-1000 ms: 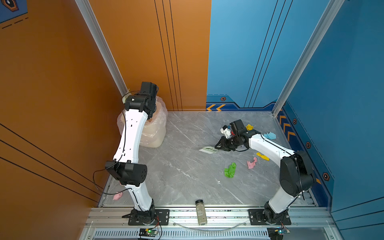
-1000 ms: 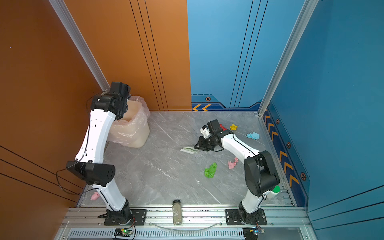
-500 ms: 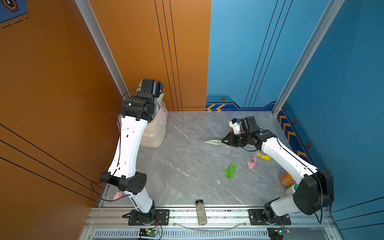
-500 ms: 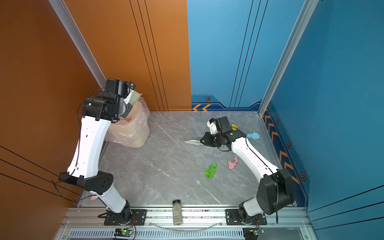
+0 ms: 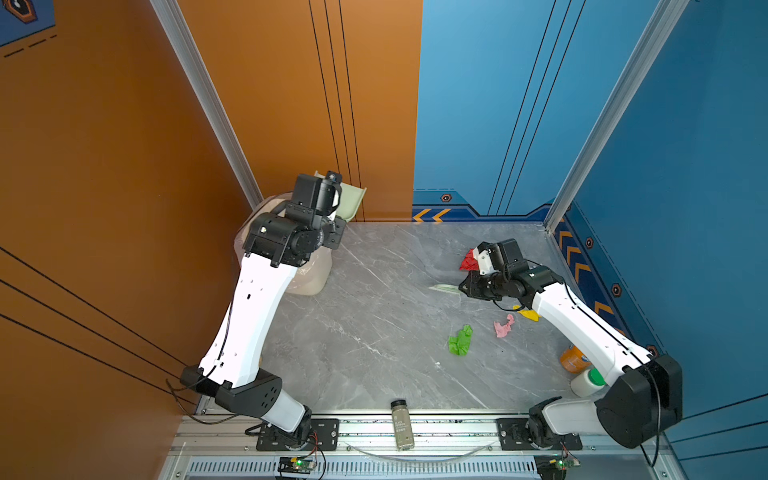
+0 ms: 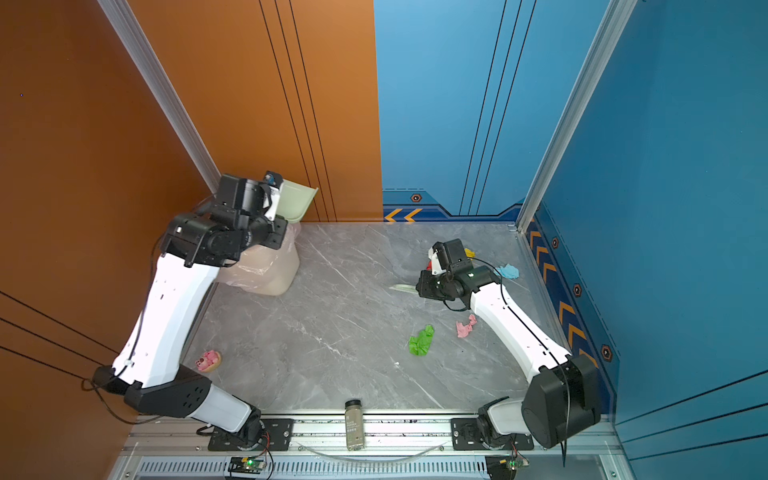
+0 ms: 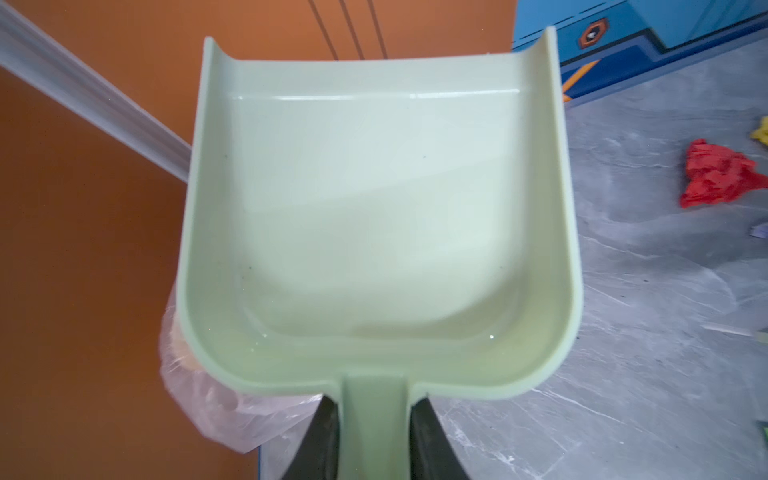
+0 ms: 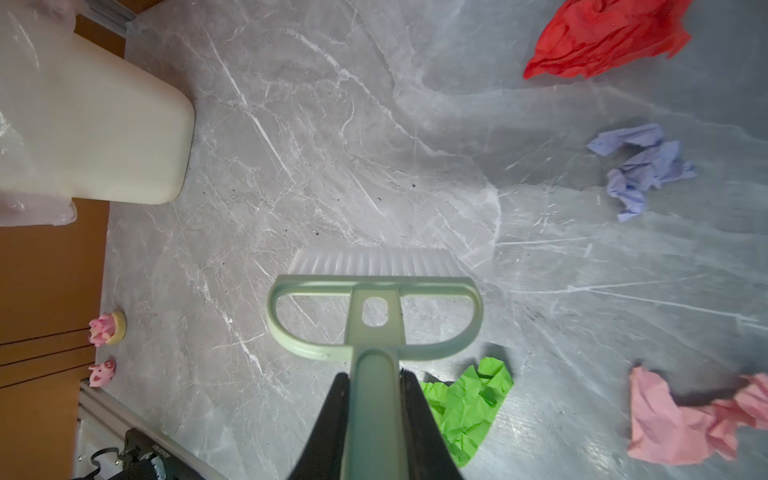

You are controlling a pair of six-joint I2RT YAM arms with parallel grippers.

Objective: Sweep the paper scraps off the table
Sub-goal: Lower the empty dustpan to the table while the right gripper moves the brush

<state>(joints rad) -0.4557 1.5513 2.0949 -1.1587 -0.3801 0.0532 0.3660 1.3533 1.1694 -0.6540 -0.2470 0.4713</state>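
The left gripper (image 7: pixel 374 419) is clamped on the handle of a smooth, pale green plastic dustpan (image 7: pixel 374 208), empty and raised near the film-lined bin (image 5: pixel 309 278), while the right gripper (image 8: pixel 376 411) pinches the matching brush (image 8: pixel 374 307) with translucent bristles. The job looks partly done: crumpled paper scraps (image 5: pixel 459 340), red, lilac, green and pink among them, lie loose on the veined grey table (image 5: pixel 374 332) around the right arm
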